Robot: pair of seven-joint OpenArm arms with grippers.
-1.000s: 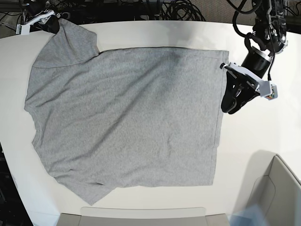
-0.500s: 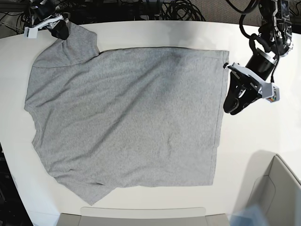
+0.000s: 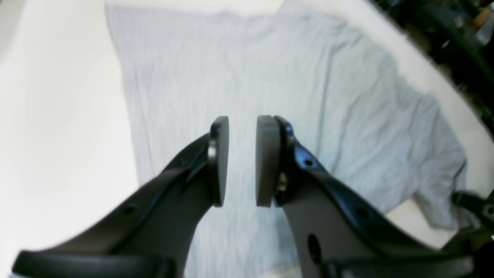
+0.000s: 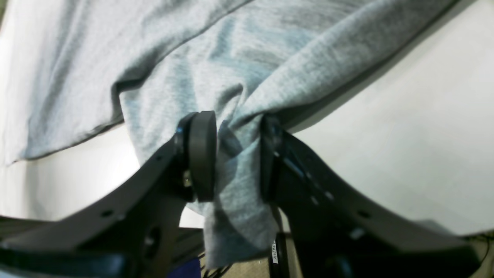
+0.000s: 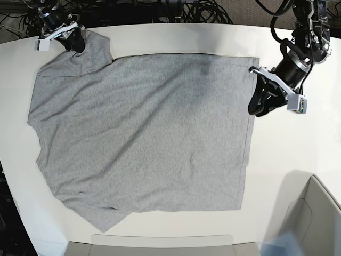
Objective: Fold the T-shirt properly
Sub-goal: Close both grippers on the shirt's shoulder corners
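One T-shirt [image 5: 144, 133], two grippers, one white table [image 5: 287, 154]. The grey T-shirt lay spread flat, plain side up, covering most of the table in the base view. Its long axis ran left-right in that view: hem edge on the right, running top to bottom; sleeves and shoulders on the left. One sleeve pointed to the upper left corner, the other to the lower left.

The right gripper [image 4: 235, 158] sat at the upper left sleeve in the base view, at the table's far edge. In the right wrist view a bunched fold of sleeve cloth [image 4: 235, 181] showed between the two pads, but they were part open, not yet closed on the T-shirt.

The left gripper [image 5: 259, 106] was high above the hem, near its upper corner. In the left wrist view its pads [image 3: 268, 162] stood apart with a clear gap, nothing between them, the shirt lying below and beyond.
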